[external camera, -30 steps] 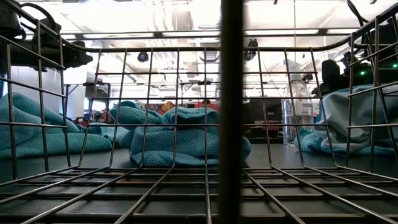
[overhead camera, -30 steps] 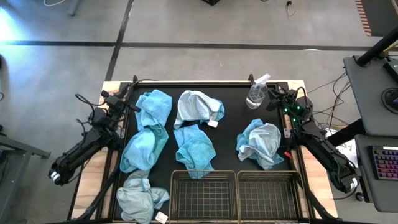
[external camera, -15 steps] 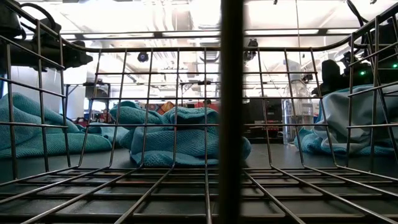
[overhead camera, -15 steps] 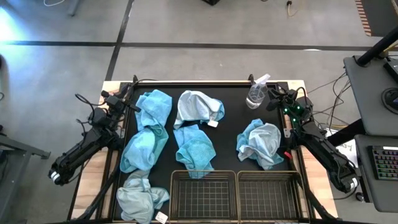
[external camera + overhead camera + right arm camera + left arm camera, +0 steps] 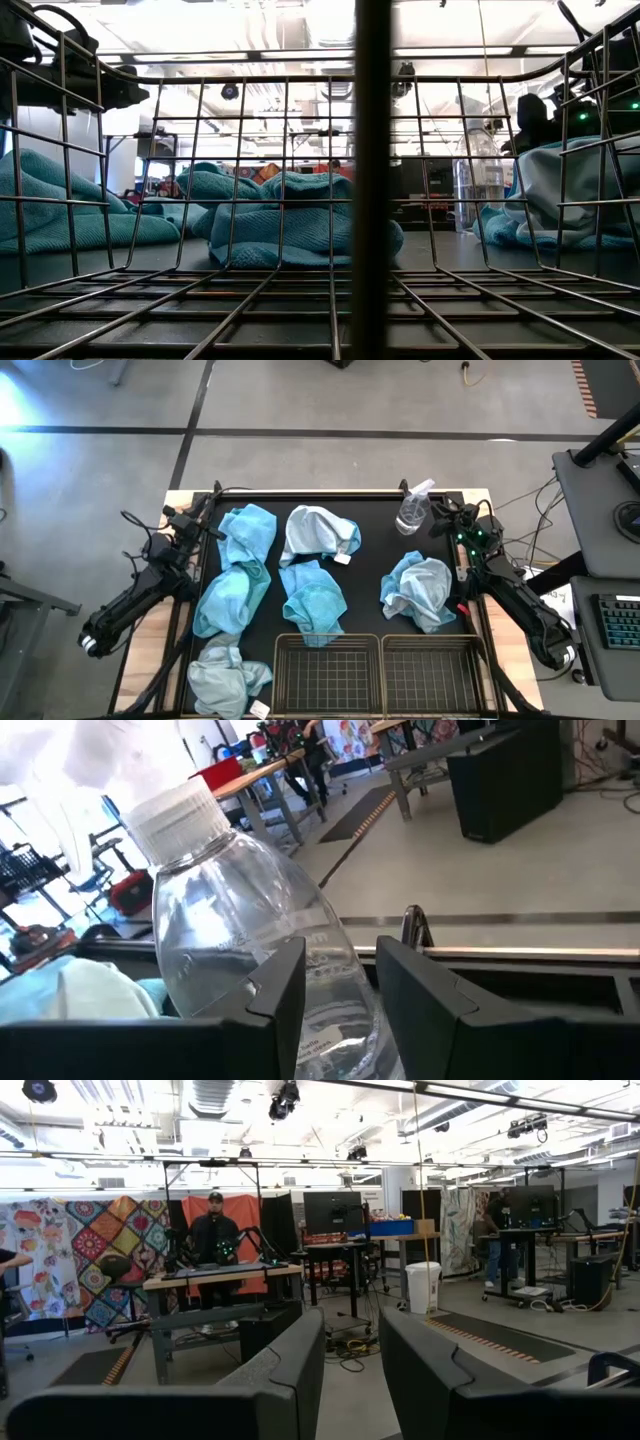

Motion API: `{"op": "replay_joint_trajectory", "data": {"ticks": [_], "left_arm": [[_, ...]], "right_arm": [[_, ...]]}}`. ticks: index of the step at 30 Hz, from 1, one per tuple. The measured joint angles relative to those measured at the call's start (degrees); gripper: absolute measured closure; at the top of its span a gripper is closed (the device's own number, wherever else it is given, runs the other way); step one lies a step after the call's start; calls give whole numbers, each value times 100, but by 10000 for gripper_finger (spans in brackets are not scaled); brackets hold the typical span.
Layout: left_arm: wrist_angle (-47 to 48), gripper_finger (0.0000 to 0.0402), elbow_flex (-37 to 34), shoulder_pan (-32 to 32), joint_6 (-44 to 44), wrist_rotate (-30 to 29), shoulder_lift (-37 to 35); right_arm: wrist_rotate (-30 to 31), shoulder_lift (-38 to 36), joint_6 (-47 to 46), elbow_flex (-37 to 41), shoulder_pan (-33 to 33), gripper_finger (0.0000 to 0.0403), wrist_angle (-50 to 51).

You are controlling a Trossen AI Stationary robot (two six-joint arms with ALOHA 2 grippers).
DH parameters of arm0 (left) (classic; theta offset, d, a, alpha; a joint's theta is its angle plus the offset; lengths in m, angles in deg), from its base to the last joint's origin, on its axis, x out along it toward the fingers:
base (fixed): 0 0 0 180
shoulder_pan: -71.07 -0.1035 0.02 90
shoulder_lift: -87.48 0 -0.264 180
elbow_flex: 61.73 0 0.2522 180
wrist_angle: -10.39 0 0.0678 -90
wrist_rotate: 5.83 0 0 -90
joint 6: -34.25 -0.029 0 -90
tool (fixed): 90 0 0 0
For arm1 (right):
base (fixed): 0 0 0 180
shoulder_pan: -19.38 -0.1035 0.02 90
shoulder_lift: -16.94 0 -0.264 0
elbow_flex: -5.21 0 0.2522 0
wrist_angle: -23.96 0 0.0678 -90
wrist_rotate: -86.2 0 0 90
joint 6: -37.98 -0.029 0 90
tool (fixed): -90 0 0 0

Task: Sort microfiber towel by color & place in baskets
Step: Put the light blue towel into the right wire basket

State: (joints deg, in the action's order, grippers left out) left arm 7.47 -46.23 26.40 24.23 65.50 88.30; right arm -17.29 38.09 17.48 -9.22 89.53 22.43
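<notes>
Several microfiber towels lie crumpled on the black table. The turquoise ones are at the far left (image 5: 248, 530), the left middle (image 5: 230, 600) and the centre (image 5: 312, 596). The pale grey-blue ones are at the far centre (image 5: 318, 532), the right (image 5: 418, 590) and the near left (image 5: 228, 678). Two wire baskets (image 5: 328, 670) (image 5: 430, 670) stand side by side at the near edge. My left gripper (image 5: 208, 528) (image 5: 350, 1370) stands open at the far left, next to the turquoise towel there. My right gripper (image 5: 438, 520) (image 5: 340, 985) stands open at the far right, pointing at a clear spray bottle.
The clear spray bottle (image 5: 413, 510) (image 5: 250, 950) stands upright at the far right, just beyond my right gripper's fingers. The low view looks through the wire wall of a basket (image 5: 360, 180). Bare table shows between the centre and right towels. People and workbenches show in the room beyond.
</notes>
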Motion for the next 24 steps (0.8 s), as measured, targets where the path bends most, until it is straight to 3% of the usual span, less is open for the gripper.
{"op": "replay_joint_trajectory", "data": {"ticks": [5, 13, 24], "left_arm": [[2, 318, 1, 0, -1, -1, 1], [2, 318, -1, 0, 1, 1, 0], [2, 318, -1, 0, 1, 1, 2]], "right_arm": [[-2, 2, -20, -312, 1, 284, 365], [36, 12, 607, -1804, 0, 284, 2016], [1073, 431, 923, -3975, 2, 284, 4566]]}}
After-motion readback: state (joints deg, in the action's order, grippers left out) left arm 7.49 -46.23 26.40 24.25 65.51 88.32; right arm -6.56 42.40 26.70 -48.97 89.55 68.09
